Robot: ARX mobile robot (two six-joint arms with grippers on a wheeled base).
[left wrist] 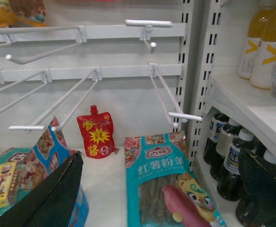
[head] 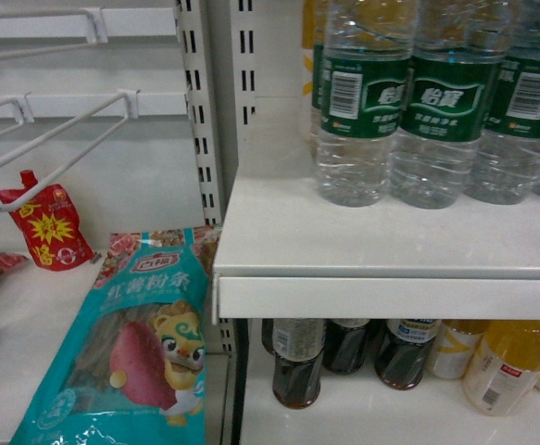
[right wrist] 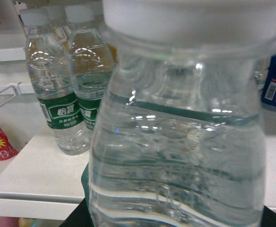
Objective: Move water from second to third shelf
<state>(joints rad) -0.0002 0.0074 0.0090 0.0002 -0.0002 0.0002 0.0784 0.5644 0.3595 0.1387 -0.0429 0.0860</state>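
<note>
A water (right wrist: 175,142) bottle, clear and ribbed with a white cap, fills the right wrist view. My right gripper (right wrist: 173,221) is shut on it, and only the dark finger edges show at the bottle's lower left and right. Two more green-labelled water bottles (right wrist: 62,94) stand behind it on the white shelf (right wrist: 38,175). In the head view a row of green-labelled water bottles (head: 441,102) stands on the shelf (head: 390,241), and neither gripper shows there. My left gripper (left wrist: 156,189) is open over a teal noodle packet (left wrist: 164,189), holding nothing.
Below the shelf stand dark drink bottles (head: 297,362) and yellow drink bottles (head: 510,366). White wire hooks (left wrist: 173,99) jut out from the left panel. A red pouch (head: 47,222) and snack bags (left wrist: 14,175) lie on the left shelf.
</note>
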